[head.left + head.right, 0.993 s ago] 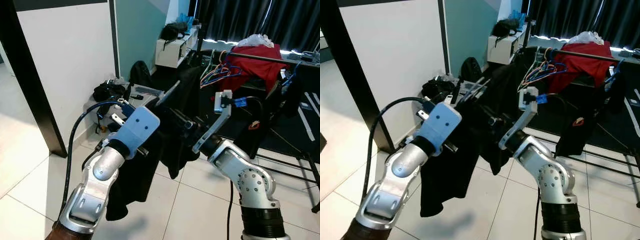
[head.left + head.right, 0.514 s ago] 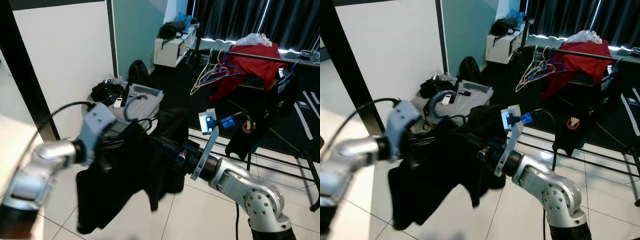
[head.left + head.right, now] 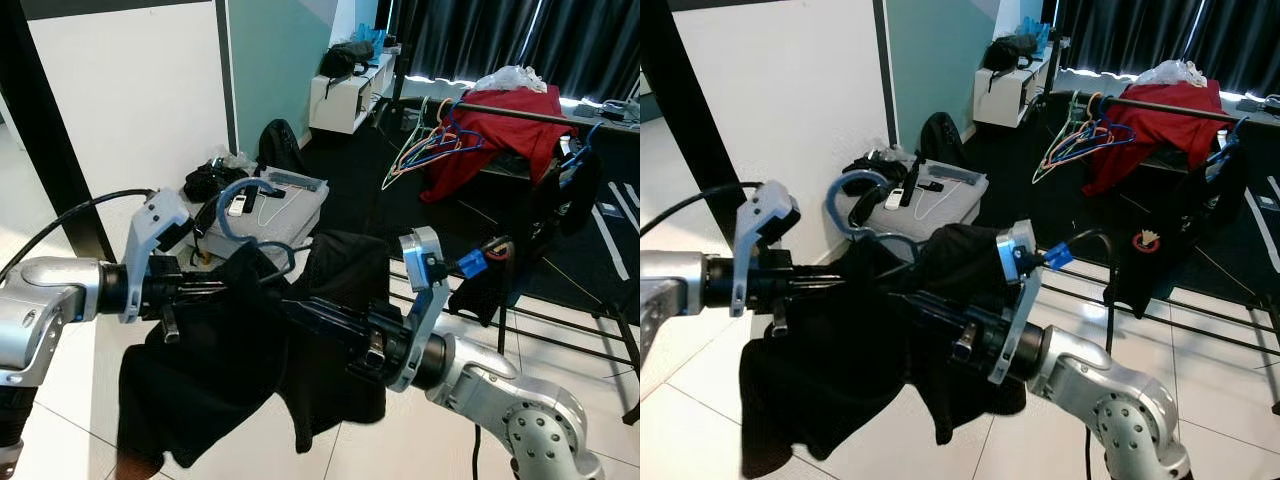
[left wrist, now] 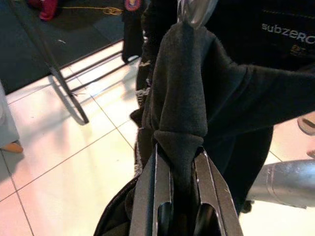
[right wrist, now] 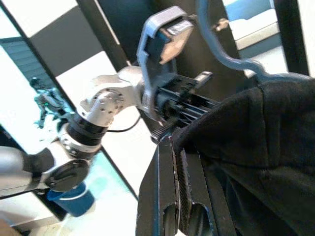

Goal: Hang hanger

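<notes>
Carrying the black shirt on its blue hanger (image 3: 855,205), well apart from the rail (image 3: 520,115).

Left gripper (image 4: 179,162) and right gripper (image 5: 173,147) each pinch shirt (image 3: 250,360) cloth; both arms have dropped lower and swung leftward, so hanging is not near.

White tiled floor (image 3: 70,340) underfoot, with a grey case (image 3: 268,205) and dark bags (image 3: 205,182) lying by the wall.
</notes>
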{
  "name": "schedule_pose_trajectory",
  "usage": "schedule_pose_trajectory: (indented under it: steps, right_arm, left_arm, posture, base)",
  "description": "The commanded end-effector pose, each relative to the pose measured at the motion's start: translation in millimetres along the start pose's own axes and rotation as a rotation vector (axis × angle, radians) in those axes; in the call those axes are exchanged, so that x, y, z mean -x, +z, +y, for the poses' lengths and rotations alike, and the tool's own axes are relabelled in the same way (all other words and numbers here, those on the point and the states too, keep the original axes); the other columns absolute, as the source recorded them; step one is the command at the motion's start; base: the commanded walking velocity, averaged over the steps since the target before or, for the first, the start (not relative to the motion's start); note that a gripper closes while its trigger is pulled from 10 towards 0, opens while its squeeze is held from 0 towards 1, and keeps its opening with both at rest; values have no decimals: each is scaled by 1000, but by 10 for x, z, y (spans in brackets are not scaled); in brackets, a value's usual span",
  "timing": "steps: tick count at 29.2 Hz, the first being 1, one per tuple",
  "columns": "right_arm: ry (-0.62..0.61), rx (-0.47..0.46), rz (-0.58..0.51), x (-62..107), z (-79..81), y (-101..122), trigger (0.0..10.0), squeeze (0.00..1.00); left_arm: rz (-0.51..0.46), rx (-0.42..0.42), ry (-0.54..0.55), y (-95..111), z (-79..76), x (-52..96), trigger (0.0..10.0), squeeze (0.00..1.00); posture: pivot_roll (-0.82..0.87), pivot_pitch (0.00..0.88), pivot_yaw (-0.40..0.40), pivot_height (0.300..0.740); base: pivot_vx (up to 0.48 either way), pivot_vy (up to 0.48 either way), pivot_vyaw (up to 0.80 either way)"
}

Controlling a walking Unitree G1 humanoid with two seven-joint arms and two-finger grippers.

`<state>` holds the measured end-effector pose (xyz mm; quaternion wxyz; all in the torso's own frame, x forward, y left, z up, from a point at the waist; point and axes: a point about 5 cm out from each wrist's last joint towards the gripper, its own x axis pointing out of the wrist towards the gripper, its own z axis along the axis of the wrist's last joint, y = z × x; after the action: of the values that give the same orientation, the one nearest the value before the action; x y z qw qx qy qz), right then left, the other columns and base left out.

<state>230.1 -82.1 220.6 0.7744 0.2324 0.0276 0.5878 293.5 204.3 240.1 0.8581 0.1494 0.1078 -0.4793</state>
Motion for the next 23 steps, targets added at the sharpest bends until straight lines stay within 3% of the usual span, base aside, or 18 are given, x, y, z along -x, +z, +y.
schedule_pose_trajectory:
  steps: [1,2,3,4,5,8,9,14,15,18,23]
  right_arm:
    - [111,-1,-1,-50,159,-7,0,0]
    - [111,-1,-1,-50,159,-7,0,0]
    - [67,27,38,-29,117,-50,4588,0]
    - [20,52,70,7,62,-75,10000,0]
    - [20,52,70,7,62,-75,10000,0]
    - [-138,129,168,197,-166,-73,10000,4]
    - [-145,160,197,322,-191,-22,10000,1000]
    - [-171,244,250,627,-207,184,10000,1000]
    - [-171,244,250,627,-207,184,10000,1000]
    - [-102,318,292,894,-24,460,10000,1000]
    - [-61,368,298,1051,104,683,10000,1000]
  left_arm:
    - [2,10,-7,-7,-19,-51,10000,0]
    - [2,10,-7,-7,-19,-51,10000,0]
    - [0,-5,-9,-5,-21,-72,10000,0]
    - [-6,-29,-9,11,-12,-76,10000,0]
    - [-6,-29,-9,11,-12,-76,10000,0]
    - [-30,-112,-5,89,25,-35,10000,0]
    - [-44,-127,14,124,64,-6,10000,0]
    - [-78,-151,47,200,140,62,10000,0]
    - [-78,-151,47,200,140,62,10000,0]
    - [-81,-177,50,229,173,90,10000,0]
    - [-78,-198,38,221,188,77,10000,0]
  posture:
    - [-44,0,-32,740]
    - [-44,0,-32,740]
    - [-45,0,-33,740]
    - [-45,0,-33,740]
    - [-45,0,-33,740]
    - [-46,0,-33,740]
    - [-44,0,-35,740]
    - [-48,0,-36,740]
    - [-48,0,-36,740]
    - [-56,0,-35,740]
    - [-63,0,-36,740]
  base:
    - [0,0,0]
    - [0,0,0]
    - [0,0,0]
    - [0,0,0]
    - [0,0,0]
    - [0,0,0]
    - [0,0,0]
    - [0,0,0]
    - [0,0,0]
    - [0,0,0]
    - [0,0,0]
